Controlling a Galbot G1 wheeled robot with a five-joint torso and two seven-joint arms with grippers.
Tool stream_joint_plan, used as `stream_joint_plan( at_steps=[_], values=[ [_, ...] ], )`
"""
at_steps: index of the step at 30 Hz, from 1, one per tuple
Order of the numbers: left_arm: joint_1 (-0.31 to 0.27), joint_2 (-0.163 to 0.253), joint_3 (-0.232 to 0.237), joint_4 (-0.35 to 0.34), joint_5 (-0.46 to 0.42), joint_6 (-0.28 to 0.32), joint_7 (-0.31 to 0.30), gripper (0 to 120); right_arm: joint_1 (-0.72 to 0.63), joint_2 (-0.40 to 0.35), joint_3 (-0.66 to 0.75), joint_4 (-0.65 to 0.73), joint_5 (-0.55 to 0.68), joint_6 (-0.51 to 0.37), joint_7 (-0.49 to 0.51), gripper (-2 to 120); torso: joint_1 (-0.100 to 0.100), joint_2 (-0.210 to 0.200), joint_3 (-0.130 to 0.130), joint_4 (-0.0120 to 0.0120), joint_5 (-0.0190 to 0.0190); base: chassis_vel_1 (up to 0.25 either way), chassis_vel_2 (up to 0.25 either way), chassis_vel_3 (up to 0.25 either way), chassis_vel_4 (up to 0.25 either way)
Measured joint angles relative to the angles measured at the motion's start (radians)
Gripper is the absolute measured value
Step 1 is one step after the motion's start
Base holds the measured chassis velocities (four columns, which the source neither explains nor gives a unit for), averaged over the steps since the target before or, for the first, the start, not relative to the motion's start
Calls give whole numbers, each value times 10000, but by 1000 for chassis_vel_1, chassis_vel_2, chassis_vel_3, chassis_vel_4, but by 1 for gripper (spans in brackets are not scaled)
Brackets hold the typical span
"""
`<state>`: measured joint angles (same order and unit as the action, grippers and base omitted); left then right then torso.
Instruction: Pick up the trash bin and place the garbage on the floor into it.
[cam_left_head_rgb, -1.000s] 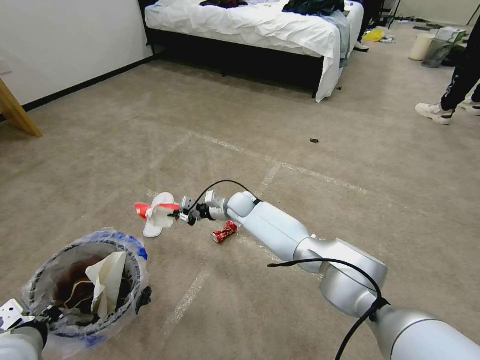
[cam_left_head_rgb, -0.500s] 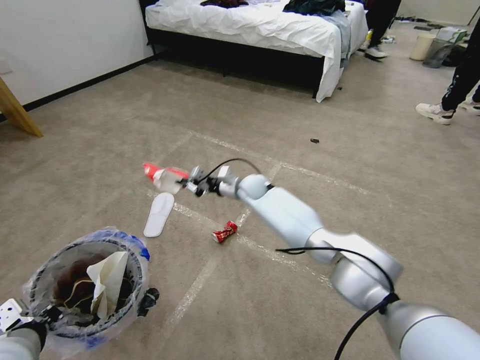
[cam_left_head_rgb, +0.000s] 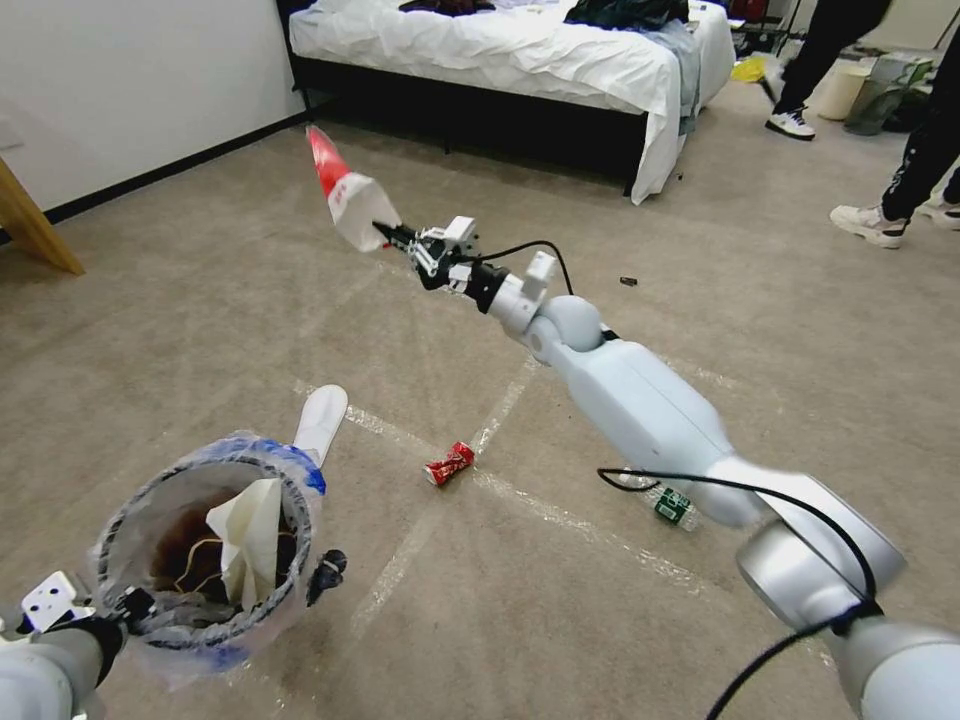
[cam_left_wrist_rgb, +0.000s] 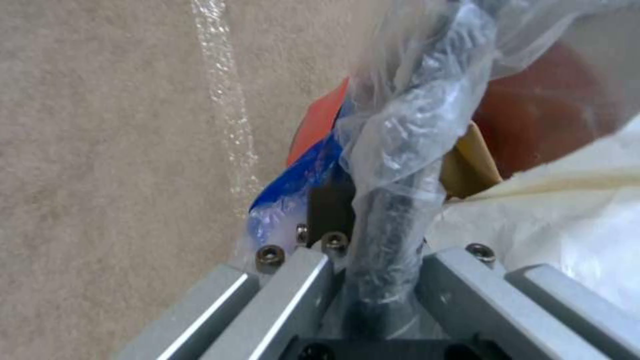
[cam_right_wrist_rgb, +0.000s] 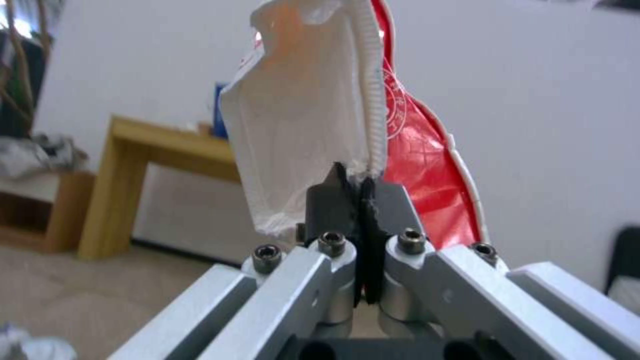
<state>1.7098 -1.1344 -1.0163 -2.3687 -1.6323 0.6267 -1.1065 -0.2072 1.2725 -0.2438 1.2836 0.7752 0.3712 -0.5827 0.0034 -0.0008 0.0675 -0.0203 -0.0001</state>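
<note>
The crushed red-and-white paper cup (cam_left_head_rgb: 345, 198) hangs flat in the air, pinched by the closed right gripper (cam_left_head_rgb: 392, 237), high above the floor (cam_left_head_rgb: 200, 300). The left gripper (cam_left_head_rgb: 120, 610) is clamped on the trash bin (cam_left_head_rgb: 215, 545) rim. One red can (cam_left_head_rgb: 449, 464) and one bottle (cam_left_head_rgb: 670, 503) lie on the carpet.

The bin (cam_left_head_rgb: 215, 545) is at the robot's ten o'clock, with paper (cam_left_head_rgb: 252, 525) in it. A slipper (cam_left_head_rgb: 320, 420) lies just behind it. A can (cam_left_head_rgb: 449, 464) lies at twelve o'clock, a bottle (cam_left_head_rgb: 672, 503) at two, the bed (cam_left_head_rgb: 520, 60) far behind.
</note>
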Motion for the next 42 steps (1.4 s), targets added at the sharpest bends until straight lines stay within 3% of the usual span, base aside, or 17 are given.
stream_joint_plan(
  at_steps=[4, 14, 36, 42],
  values=[
    [-207, 161, 103, 124, -262, 31, -69, 0, -424, -513, 52, 1177, 141, 12, 83, 0, 0, 0, 0, -5, 0, 0, 0, 0, 0],
    [-386, 183, 133, 49, -772, 57, -334, 0, -869, -627, -648, 2298, 6, -54, -159, 0, 0, 0, 0, 0, -2, 0, 0, 0, 0],
    [-1133, 1098, 305, 465, -1565, -46, -559, 0, -2414, -1455, -1685, 2746, -1790, 51, -984, 0, 0, 0, 1, -2, -1, 0, 0, 0, 0],
    [-1216, 1157, 372, 584, -1592, -51, -579, 0, -2451, -1370, -2027, 2590, -2026, 162, -1165, 0, 0, 0, 1, -1, -2, 0, 0, 0, 0]
  ],
)
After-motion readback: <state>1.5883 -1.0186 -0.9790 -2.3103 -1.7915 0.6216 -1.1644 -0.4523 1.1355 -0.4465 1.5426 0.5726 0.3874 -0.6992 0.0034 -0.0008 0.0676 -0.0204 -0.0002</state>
